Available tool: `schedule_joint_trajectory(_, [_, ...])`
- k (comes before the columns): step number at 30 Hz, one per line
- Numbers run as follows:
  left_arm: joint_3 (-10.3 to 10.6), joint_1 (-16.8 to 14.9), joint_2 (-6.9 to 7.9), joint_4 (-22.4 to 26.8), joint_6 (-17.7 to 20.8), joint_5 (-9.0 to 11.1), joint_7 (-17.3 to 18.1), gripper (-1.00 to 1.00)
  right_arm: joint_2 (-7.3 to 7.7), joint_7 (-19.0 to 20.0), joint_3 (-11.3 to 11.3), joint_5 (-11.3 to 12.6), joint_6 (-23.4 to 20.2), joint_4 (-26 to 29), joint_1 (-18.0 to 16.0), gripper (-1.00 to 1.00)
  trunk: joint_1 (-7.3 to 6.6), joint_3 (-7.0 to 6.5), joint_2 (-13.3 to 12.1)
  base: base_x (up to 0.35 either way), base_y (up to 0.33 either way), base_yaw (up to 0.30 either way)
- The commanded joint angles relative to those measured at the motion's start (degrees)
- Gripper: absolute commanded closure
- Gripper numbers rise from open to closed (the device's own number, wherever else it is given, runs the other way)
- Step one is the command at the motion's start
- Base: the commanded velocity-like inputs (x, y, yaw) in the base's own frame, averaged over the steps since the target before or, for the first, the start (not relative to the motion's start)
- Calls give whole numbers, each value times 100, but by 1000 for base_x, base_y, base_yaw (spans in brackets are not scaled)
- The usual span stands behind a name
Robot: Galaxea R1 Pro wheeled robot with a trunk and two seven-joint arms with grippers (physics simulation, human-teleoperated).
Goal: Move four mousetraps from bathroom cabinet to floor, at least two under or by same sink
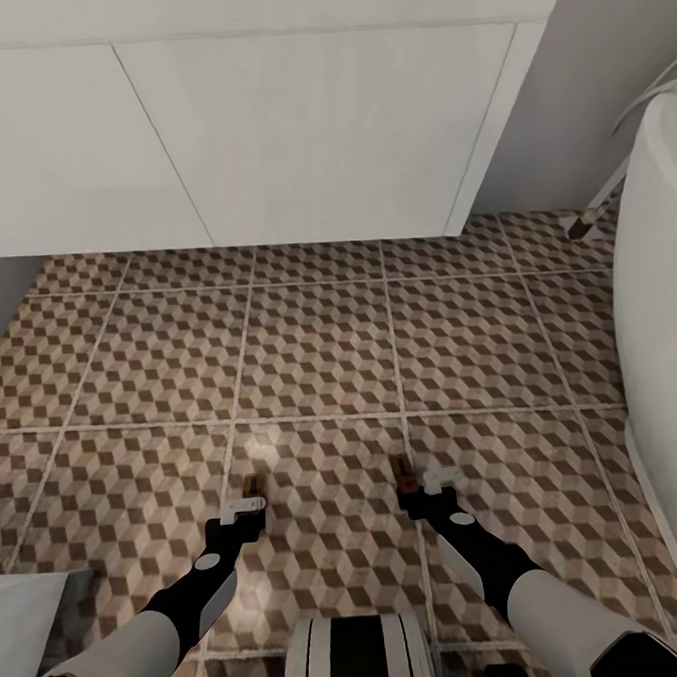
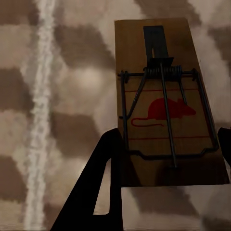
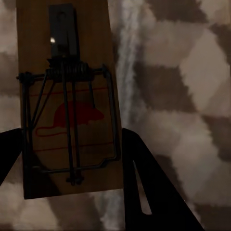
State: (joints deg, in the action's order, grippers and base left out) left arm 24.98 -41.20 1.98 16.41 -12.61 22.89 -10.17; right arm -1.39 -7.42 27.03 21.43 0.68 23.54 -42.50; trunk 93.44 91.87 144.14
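Over the bathroom floor (image 1: pixel 320 360), each pincer (left (image 1: pixel 250 496), right (image 1: pixel 415 482)) pinches a mousetrap, near ends hidden.

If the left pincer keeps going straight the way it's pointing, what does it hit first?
Probably the tiled floor. The left pincer, holding a mousetrap, points down at the tiles; nothing else shows between, though depth is unclear.

White bathtub (image 1: pixel 661 289) beside grey wall (image 1: pixel 583 73).
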Motion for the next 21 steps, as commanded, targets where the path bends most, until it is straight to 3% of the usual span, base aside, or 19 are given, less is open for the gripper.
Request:
schedule_joint_trajectory(1, [51,-2,4,3,-13,22,-47,100,5,-31,48,71,11,2,-4,100,1,32,3,0,0,0])
schedule_joint_trajectory(5, [51,-2,4,3,-13,19,-48,100,5,-31,47,68,11,2,-4,100,12,146,8,0,0,0])
schedule_joint_trajectory(15, [51,-2,1,3,-13,18,-48,100,7,-31,48,64,23,0,-4,100,12,171,8,0,0,0])
schedule_joint_trajectory(21, [52,-2,4,17,-30,15,-47,100,6,-27,48,57,489,-72,-4,100,12,172,8,0,0,0])
